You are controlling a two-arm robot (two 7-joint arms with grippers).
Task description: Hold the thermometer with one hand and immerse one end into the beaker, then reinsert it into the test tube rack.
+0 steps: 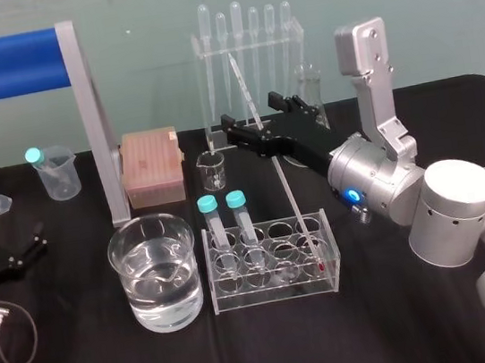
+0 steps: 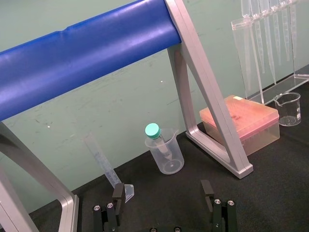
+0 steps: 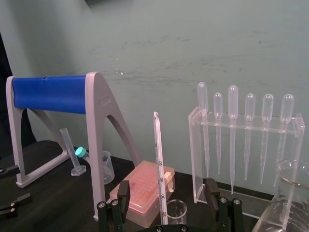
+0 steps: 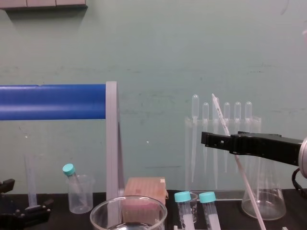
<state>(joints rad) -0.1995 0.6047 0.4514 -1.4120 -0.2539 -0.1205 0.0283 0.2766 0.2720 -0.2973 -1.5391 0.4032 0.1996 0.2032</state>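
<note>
Head view: the right black two-fingered gripper (image 1: 251, 113) straddles the long, thin, whitish glass thermometer (image 1: 293, 200), fingers spread either side rather than pinching. The rod leans in the clear acrylic test tube rack (image 1: 275, 296), beside the wide clear glass beaker (image 1: 119, 253). Grasping is the step in hand; next the fingers must close squarely and lift the thermometer out. The left gripper (image 2: 162, 195) lies parked, fingers apart.
</note>
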